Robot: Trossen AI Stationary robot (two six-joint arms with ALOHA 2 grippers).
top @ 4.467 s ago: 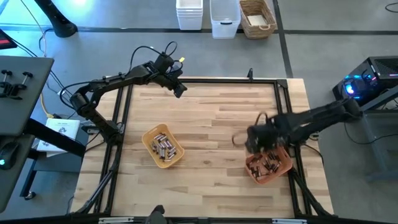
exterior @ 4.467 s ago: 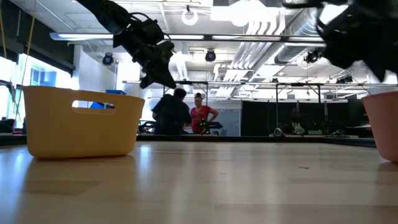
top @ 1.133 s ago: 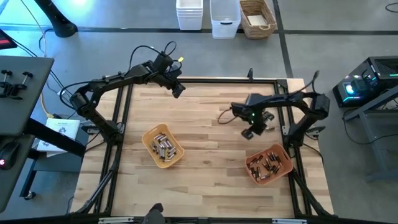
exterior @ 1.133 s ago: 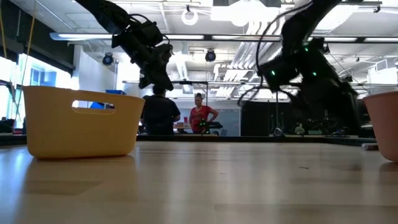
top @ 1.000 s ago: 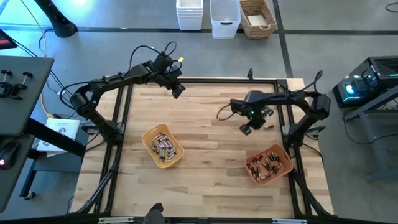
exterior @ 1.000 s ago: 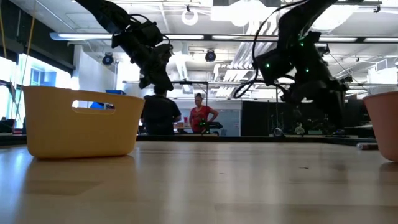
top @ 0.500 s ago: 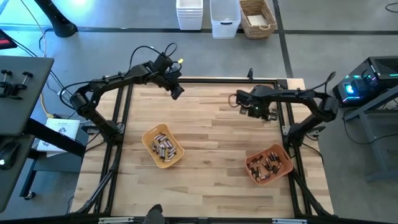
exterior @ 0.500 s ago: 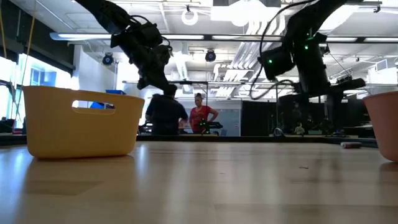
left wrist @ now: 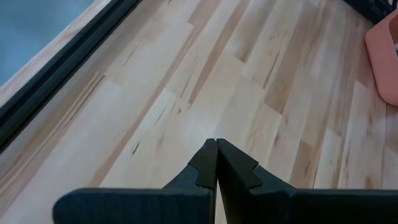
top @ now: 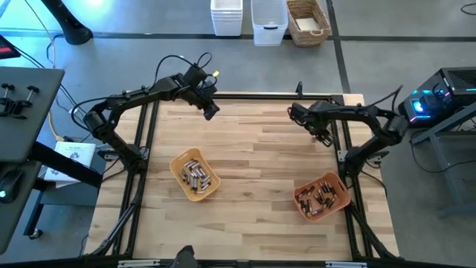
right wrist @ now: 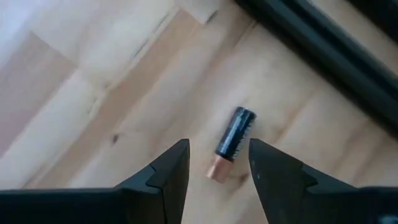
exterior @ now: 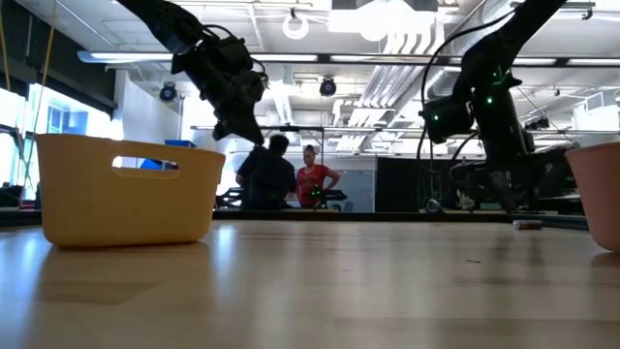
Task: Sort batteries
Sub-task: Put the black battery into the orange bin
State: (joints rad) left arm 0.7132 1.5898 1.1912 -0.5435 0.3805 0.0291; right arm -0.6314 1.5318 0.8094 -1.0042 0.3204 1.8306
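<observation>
Right hand (right wrist: 219, 163): moved from orange tray (top: 338, 202) to desk's (top: 253, 164) far right edge; fingers now apart, straddling lone black-and-copper cylindrical battery (right wrist: 231, 142) lying there, ungrasped. Left hand (left wrist: 216, 155): together, idle.

Pale wood table (top: 253, 160) (matt), plastic trays (top: 195, 176)

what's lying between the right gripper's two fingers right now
One dark battery with a coppery end lies on the bare wood table, in line with the open right gripper, untouched; the right wrist view shows this.
</observation>
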